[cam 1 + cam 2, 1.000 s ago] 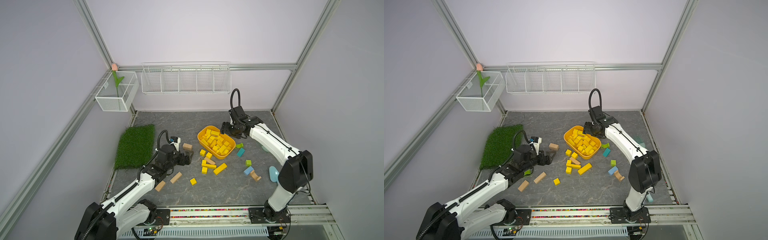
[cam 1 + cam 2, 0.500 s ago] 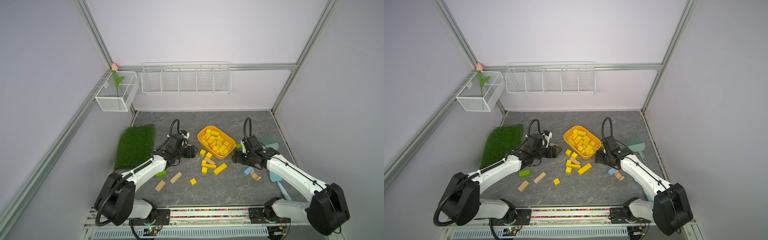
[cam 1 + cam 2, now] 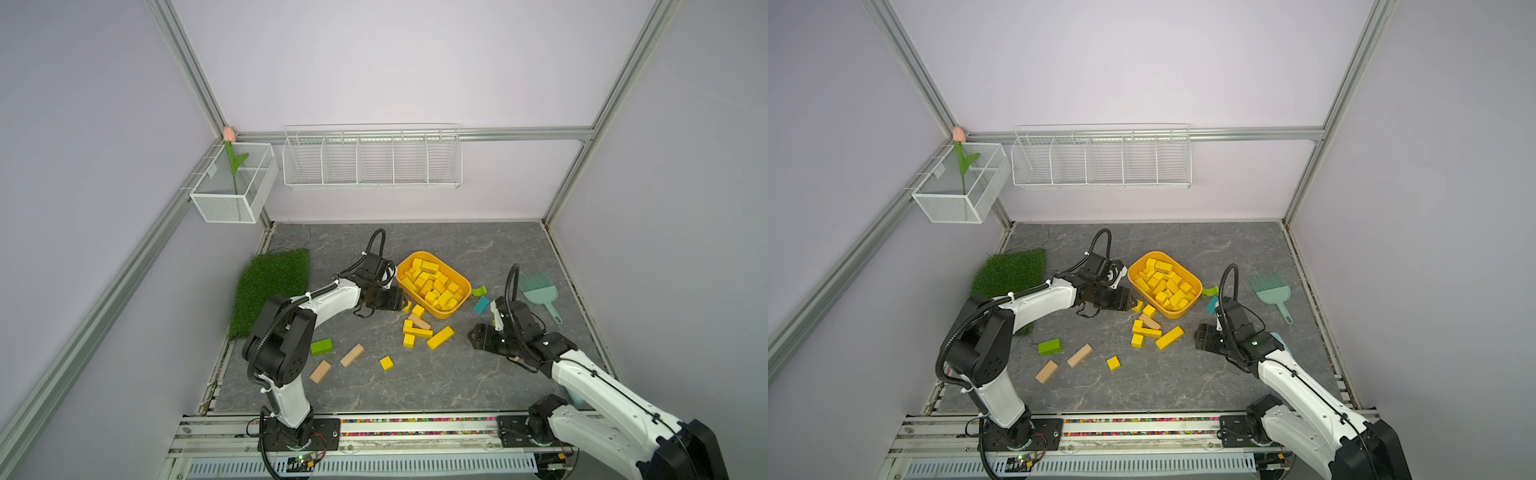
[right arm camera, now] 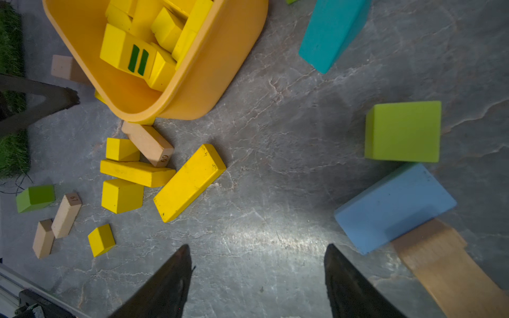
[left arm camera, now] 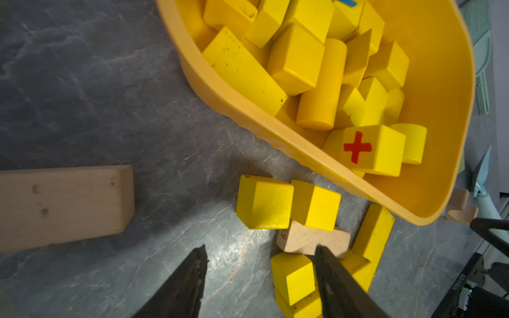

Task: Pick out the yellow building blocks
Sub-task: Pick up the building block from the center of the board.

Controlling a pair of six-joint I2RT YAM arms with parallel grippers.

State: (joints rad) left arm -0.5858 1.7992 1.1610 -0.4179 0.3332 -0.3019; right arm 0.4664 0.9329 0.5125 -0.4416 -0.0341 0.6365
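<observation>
- On a grey marbled floor (image 3: 415, 241), seen in both top views with twelve o'clock at the back wall, sits a yellow-orange oval plastic tub (image 3: 453, 275). It is heaped with small bright yellow painted wooden building blocks (image 3: 432, 286).
- More of them lie loose at six to seven o'clock from the tub: short pieces and a long yellow bar (image 3: 439, 337). A lone yellow cube (image 3: 386, 363) lies farther out at seven.
- At the tub's eight o'clock the left gripper (image 3: 400, 305) is low to the floor. The right gripper (image 3: 471, 336) is at five o'clock, apart from the tub.
- Left wrist view:
  - One block in the tub bears a red painted cross (image 5: 357, 147), and a smooth yellow cylinder (image 5: 321, 85) lies among sharp-edged cubes.
  - The left gripper's (image 5: 260, 249) black fingers (image 5: 190, 275) stand apart and grip nothing.
  - Two yellow cubes (image 5: 264, 202) lie just past the tips, beside the tub wall.
  - A third yellow cube (image 5: 293, 272) sits close by one finger's inner side. That finger's tip overlaps a plain tan wooden block (image 5: 303, 239).
- Right wrist view:
  - One block in the tub shows two green stripes (image 4: 137, 59).
  - Two tan blocks are stamped "69" (image 4: 148, 143) and "67" (image 4: 66, 214).
  - The right gripper's (image 4: 259, 247) fingers are spread wide over bare floor, with the long yellow bar beyond them and clear of both.
</observation>
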